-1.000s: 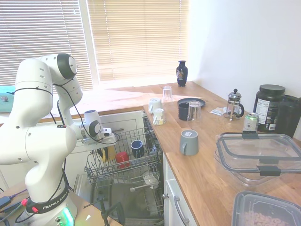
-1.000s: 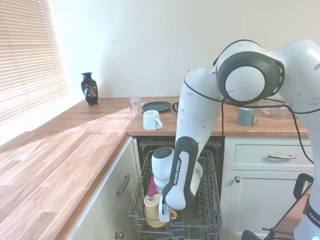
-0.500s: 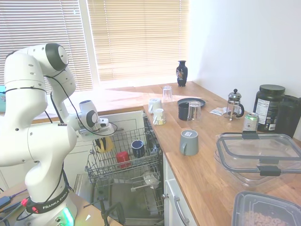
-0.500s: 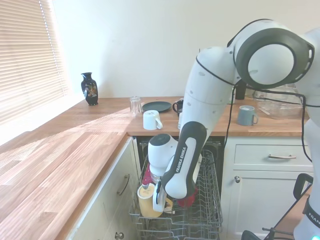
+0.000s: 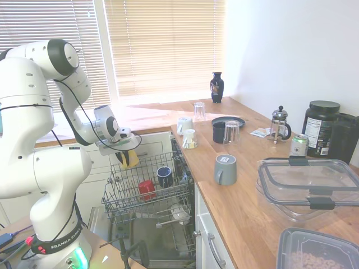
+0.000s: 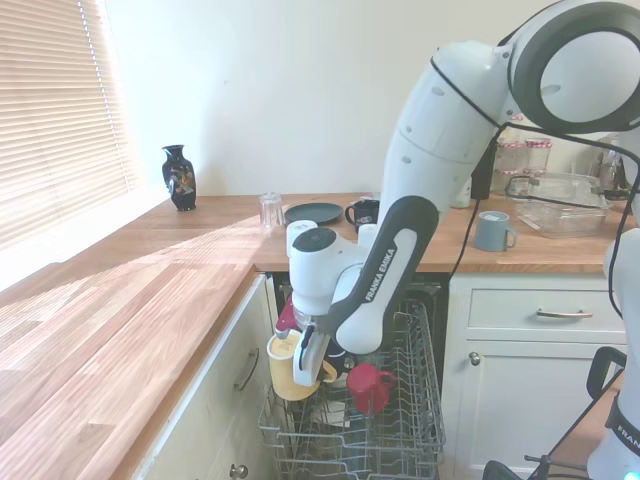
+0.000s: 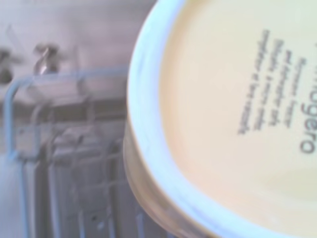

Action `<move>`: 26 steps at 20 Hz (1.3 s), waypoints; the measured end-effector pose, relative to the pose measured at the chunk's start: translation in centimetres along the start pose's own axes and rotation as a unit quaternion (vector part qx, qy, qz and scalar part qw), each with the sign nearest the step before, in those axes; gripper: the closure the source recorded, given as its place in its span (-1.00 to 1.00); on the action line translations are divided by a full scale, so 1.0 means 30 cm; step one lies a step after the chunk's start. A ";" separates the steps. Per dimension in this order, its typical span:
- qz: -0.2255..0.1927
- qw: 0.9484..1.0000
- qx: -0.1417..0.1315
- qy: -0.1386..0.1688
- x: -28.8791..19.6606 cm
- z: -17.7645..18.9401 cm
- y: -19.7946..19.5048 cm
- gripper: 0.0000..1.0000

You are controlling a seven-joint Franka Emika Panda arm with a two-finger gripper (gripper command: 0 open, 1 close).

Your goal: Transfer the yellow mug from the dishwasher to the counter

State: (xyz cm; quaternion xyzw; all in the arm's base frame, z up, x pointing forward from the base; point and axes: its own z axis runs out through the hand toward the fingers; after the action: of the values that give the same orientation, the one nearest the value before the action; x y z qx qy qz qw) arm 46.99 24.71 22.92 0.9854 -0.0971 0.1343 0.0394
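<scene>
A: Since the bench [image 5: 235, 190] is the goal, start there: long wood top, already crowded with a grey mug [image 5: 225, 168], glasses, a plate and a French press, with bare wood between them.

B: And the dishwasher [image 6: 400, 420]?

A: Its door is down and the wire rack [image 5: 147, 190] is pulled out. A red mug [image 6: 369, 386] and a dark one [image 5: 164, 176] sit in the rack.

B: Where's the yellow mug [image 6: 290, 365]?

A: Clear of the tines, hanging above the rack's window-side edge, mouth down by the look of the wrist view, which shows its printed base [image 7: 237, 114] close up.

B: Is the hand [image 6: 306, 362] clenched on it?

A: It's grasping the mug; a black finger [image 6: 303, 366] runs down the wall next to the handle. The far finger is hidden, so I'd guess it pinches the wall or the handle root.

B: How will it handle?

A: Glazed ceramic: stiff, light for this arm, but slick and breakable. A glossy wall can slide between smooth pads, and a knock on the rack or bench edge could chip it. Holding across the wall near the handle seems sound; I'd swing it slowly and set it down flat.
</scene>
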 end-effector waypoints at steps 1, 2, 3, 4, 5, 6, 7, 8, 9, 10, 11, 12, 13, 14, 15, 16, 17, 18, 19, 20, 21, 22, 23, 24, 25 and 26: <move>0.007 1.000 0.001 0.003 0.026 -0.034 0.003 1.00; 0.014 1.000 0.003 0.006 0.050 -0.068 0.006 1.00; 0.021 1.000 0.005 0.008 0.072 -0.101 0.009 1.00; 0.029 1.000 0.007 0.008 0.093 -0.129 0.014 1.00; 0.038 0.999 0.011 0.009 0.112 -0.153 0.021 1.00; 0.047 0.999 0.013 0.010 0.130 -0.173 0.032 1.00; 0.057 0.998 0.015 0.010 0.148 -0.188 0.047 1.00; 0.069 0.997 0.016 0.009 0.166 -0.203 0.067 1.00; 0.080 0.997 0.017 0.009 0.184 -0.218 0.087 1.00; 0.091 0.996 0.017 0.009 0.201 -0.234 0.111 1.00; 0.101 0.995 0.016 0.010 0.218 -0.252 0.135 1.00; 0.111 0.994 0.016 0.012 0.229 -0.269 0.158 1.00; 0.121 0.992 0.017 0.014 0.232 -0.283 0.184 1.00; 0.130 0.991 0.017 0.013 0.231 -0.294 0.211 1.00; 0.138 0.990 0.016 0.013 0.227 -0.308 0.241 1.00; 0.147 0.989 0.015 0.014 0.224 -0.324 0.272 1.00; 0.155 0.988 0.014 0.015 0.221 -0.342 0.302 1.00; 0.164 0.986 0.013 0.017 0.217 -0.360 0.335 1.00; 0.174 0.984 0.011 0.017 0.211 -0.377 0.368 1.00; 0.186 0.982 0.010 0.017 0.204 -0.391 0.401 1.00; 0.198 0.980 0.009 0.016 0.194 -0.402 0.437 1.00; 0.209 0.978 0.009 0.015 0.183 -0.410 0.471 1.00; 0.220 0.975 0.008 0.014 0.171 -0.416 0.506 1.00; 0.229 0.973 0.007 0.012 0.158 -0.419 0.540 1.00; 0.238 0.971 0.007 0.010 0.146 -0.421 0.572 1.00; 0.247 0.969 0.006 0.007 0.134 -0.421 0.604 1.00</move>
State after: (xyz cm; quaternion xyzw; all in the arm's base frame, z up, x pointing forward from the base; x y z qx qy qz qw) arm 43.87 7.57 37.07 0.9300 -0.3370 0.1469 -0.0001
